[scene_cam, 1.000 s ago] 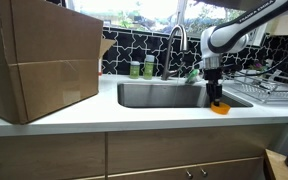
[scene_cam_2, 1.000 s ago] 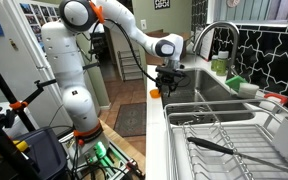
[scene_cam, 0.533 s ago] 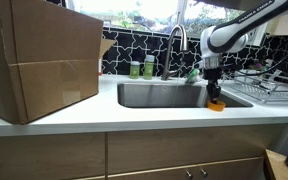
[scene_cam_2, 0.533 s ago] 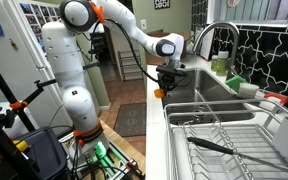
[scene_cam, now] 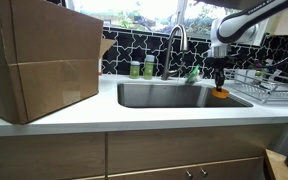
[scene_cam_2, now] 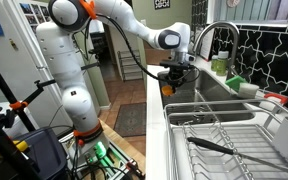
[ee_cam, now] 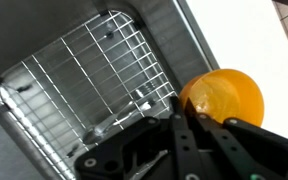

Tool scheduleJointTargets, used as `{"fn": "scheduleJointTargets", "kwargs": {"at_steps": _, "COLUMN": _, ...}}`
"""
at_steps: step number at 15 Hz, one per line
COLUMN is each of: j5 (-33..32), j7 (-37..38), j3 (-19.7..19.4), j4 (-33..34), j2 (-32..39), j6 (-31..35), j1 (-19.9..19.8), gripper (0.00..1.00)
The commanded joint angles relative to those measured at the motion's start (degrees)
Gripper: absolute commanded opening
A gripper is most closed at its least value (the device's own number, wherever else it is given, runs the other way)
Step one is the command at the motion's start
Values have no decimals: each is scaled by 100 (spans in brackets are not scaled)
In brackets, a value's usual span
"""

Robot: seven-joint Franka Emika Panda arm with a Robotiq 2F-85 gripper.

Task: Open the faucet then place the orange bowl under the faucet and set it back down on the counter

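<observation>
My gripper [scene_cam: 218,84] [scene_cam_2: 174,80] is shut on the rim of the orange bowl [scene_cam: 221,94] [scene_cam_2: 168,91] and holds it over the sink basin, at the sink's edge near the dish rack. In the wrist view the thin fingers [ee_cam: 177,112] pinch the rim of the orange bowl [ee_cam: 224,96], with my gripper [ee_cam: 183,103] over the sink basin's wire grid [ee_cam: 94,70]. The steel gooseneck faucet [scene_cam: 177,40] [scene_cam_2: 216,30] arches over the basin, behind and to the side of the bowl. I cannot tell whether water runs.
A big cardboard box [scene_cam: 39,60] fills one end of the counter. Green bottles [scene_cam: 142,68] and a green scrubber [scene_cam: 193,73] stand behind the sink. A wire dish rack [scene_cam: 269,86] [scene_cam_2: 224,135] sits beside the bowl.
The jaws closed on the bowl's rim while it rested on the counter. The arm has since lifted the bowl a little, over the sink basin.
</observation>
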Motion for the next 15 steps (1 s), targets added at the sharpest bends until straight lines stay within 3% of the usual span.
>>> {"fn": "scheduleJointTargets", "kwargs": {"at_steps": 1, "j5": -393, "j7": 696, "j3": -272, "j4": 118, "j2": -291, "j6": 17, "j1": -243, "gripper": 1}}
{"fn": "scheduleJointTargets", "kwargs": {"at_steps": 2, "j5": -173, "j7": 311, "j3": -204, "j4": 122, "j2": -122, "j6": -12, "j1": -146, "gripper": 4}}
{"fn": "scheduleJointTargets", "kwargs": {"at_steps": 6, "j5": -257, "j7": 514, "j3": -316, "j4": 189, "j2": -261, "j6": -13, "j1": -238, "gripper": 1}}
{"fn": "scheduleJointTargets", "kwargs": {"at_steps": 11, "j5": 1168, "j7": 832, "j3": -563, "j4": 974, "j2": 385, "j6": 269, "j1": -449, "gripper": 1}}
{"fn": "scheduleJointTargets", "kwargs": {"at_steps": 15, "j5": 1902, "j7": 974, "j3": -505, "j4": 1516, "j2": 881, "j6": 457, "j1": -594, "gripper": 1}}
